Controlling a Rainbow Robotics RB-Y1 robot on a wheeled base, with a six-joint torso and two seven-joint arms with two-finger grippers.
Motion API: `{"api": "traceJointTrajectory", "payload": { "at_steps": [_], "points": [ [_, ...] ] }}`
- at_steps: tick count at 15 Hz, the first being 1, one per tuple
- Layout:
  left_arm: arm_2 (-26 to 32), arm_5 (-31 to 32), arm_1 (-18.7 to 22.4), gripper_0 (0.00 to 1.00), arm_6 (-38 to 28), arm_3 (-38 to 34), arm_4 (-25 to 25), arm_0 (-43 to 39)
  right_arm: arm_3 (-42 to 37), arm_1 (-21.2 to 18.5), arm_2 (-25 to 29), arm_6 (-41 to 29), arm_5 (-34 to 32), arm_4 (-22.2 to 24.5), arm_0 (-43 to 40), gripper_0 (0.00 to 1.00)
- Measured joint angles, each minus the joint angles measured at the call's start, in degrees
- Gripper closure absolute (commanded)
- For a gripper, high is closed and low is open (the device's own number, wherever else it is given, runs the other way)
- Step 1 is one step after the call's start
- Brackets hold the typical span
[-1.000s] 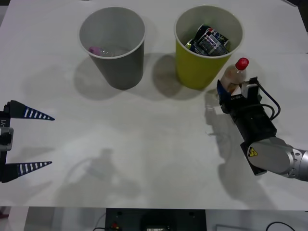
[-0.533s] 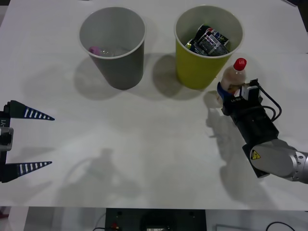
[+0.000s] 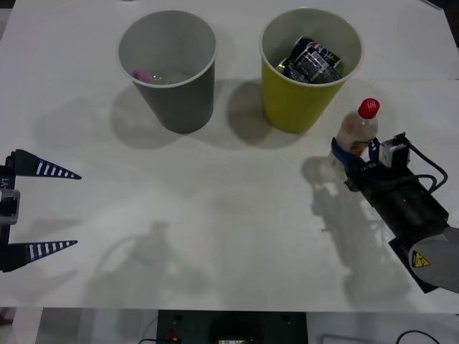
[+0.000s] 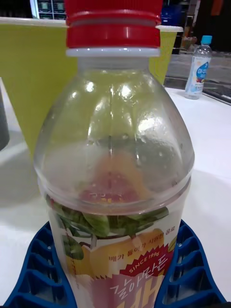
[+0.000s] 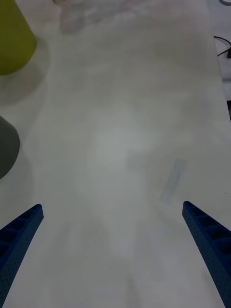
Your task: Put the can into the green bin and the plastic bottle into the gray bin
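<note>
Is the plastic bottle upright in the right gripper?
Upright: the plastic bottle stands with its red cap on top, the right gripper shut on its lower body.

plastic bottle (image 4: 113,192) label: "SINCE 1996", Korean lettering | right arm: yellow warning triangle (image 3: 419,261)

In the front view the right gripper (image 3: 353,152), its blue fingers (image 4: 190,269) clamped on the plastic bottle (image 3: 356,129), has shifted toward the right and slightly lower in the frame. The bottle, which a second ago stood close against the lower right side of the green bin (image 3: 308,68), now stands clear of it with a gap of white surface (image 3: 215,215) between. The arm body has slid toward the lower right corner.
</note>
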State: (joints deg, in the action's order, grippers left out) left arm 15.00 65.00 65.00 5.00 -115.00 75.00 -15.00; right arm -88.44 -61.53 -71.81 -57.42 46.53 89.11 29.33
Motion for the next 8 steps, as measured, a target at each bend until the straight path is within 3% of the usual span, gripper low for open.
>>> {"api": "traceJointTrajectory", "payload": {
  "at_steps": [4, 8],
  "points": [
    [0.0, 0.0, 0.0, 0.00, 0.0, 0.0, 0.0, 0.0, -8.2, -6.5, 11.3, -0.4, -12.7, 10.7, -8.9, 1.00],
    [0.0, 0.0, 0.0, 0.00, 0.0, 0.0, 0.0, 0.0, -19.1, -8.9, 32.0, -0.5, -34.8, 18.8, -21.4, 1.00]
  ]
}}
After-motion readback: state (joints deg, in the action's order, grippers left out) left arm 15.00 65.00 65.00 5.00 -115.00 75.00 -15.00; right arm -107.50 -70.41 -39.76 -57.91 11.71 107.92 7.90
